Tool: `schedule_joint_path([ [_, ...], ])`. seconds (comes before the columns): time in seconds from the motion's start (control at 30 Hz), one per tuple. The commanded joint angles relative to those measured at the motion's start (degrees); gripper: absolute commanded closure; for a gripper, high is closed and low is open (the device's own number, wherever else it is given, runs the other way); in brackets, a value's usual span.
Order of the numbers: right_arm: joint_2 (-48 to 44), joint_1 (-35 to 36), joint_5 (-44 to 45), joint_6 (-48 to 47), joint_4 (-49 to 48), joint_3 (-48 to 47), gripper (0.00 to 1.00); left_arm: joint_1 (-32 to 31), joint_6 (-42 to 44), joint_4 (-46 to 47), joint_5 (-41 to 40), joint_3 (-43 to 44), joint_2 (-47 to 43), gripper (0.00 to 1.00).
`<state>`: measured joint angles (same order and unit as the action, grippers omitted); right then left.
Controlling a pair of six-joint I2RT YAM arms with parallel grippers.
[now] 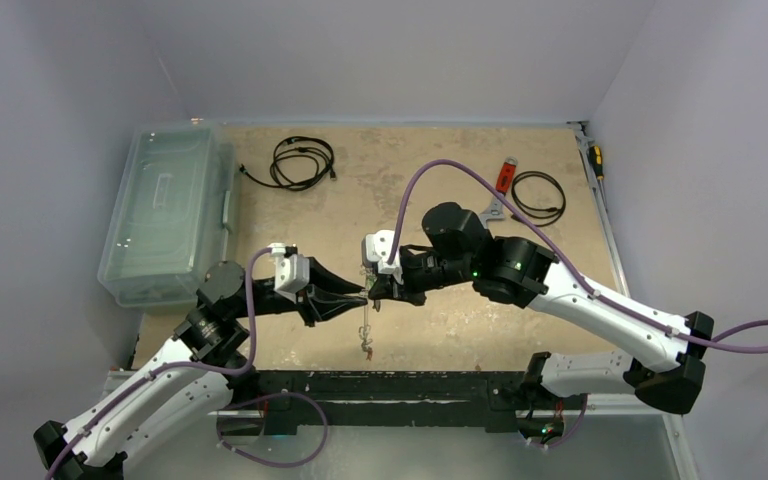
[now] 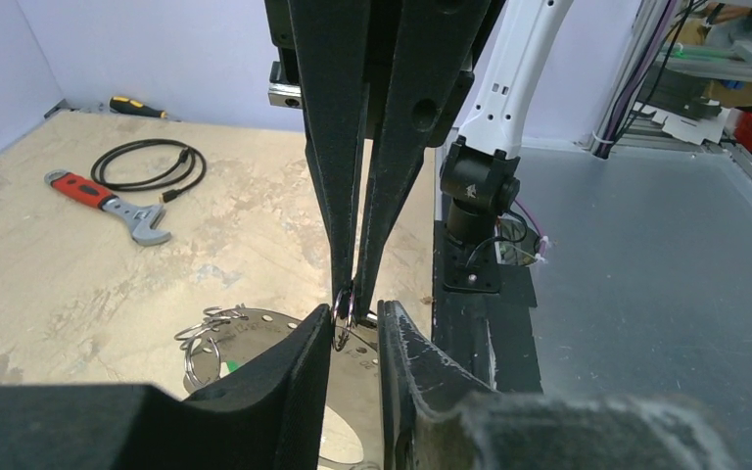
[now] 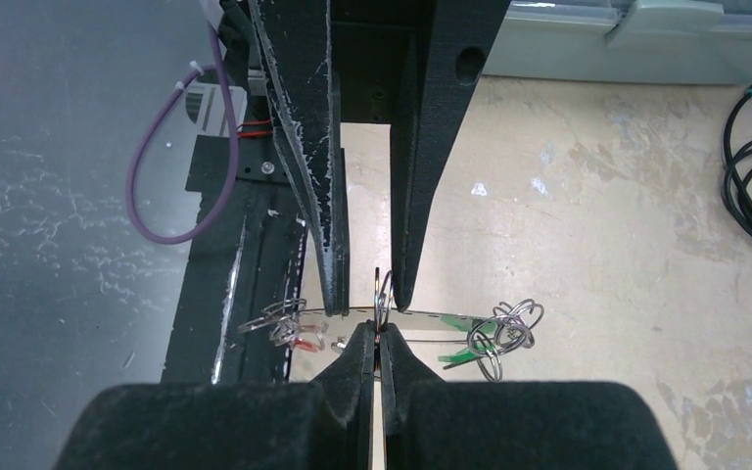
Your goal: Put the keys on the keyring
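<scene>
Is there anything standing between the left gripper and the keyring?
Nothing visible does. The open fingers of the left gripper flank a small ring pinched in the shut tips of the right gripper, and the flat band of the keyring passes right by that spot. Only the right gripper's tips are close by.

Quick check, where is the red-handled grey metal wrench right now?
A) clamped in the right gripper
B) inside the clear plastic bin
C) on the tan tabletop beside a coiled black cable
C: the red-handled wrench lies flat on the tan tabletop, right beside the coiled black cable.
</scene>
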<state>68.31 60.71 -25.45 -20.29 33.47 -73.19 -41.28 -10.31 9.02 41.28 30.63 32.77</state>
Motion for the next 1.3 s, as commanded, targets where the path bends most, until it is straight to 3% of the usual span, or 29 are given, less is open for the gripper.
schedule_joint_path([
  [0.0,0.1,-0.1,-2.0,-0.9,-1.1,-3.3,1.00,0.0,-0.8,2.5,0.2,2.2,0.0,0.79],
  [0.37,0.7,0.0,-2.2,-1.1,-0.9,-3.2,1.00,0.0,-0.9,2.3,0.1,2.2,-0.3,0.79],
  [0.63,0.2,0.0,-2.6,-1.6,-1.1,-3.5,1.00,0.0,-1.0,2.3,0.1,2.1,-0.3,1.00],
  [0.77,-0.8,-0.1,-3.0,-2.0,-2.4,-2.5,1.00,0.0,-1.0,2.3,1.0,2.4,-1.3,1.00],
  [0.83,-1.6,0.0,-3.0,-2.0,-4.1,-1.5,0.94,0.0,-1.1,2.4,0.0,2.5,-2.5,1.00],
  [0.93,-3.2,-0.1,-2.9,-1.5,-6.8,0.5,0.68,0.1,-2.0,3.7,-0.8,2.4,-3.4,1.00],
  [1.0,-4.2,0.0,-2.6,-1.4,-8.5,1.8,0.58,0.1,-4.2,5.6,-0.8,1.9,-3.8,1.00],
  [1.13,-7.3,-0.1,-3.9,0.3,-13.9,5.8,0.54,0.2,-10.0,12.9,-1.1,-0.3,-5.3,1.00],
  [1.27,-10.7,-0.1,-4.5,2.3,-20.0,10.1,0.54,0.3,-10.3,13.6,-1.7,-0.5,-6.2,1.00],
])
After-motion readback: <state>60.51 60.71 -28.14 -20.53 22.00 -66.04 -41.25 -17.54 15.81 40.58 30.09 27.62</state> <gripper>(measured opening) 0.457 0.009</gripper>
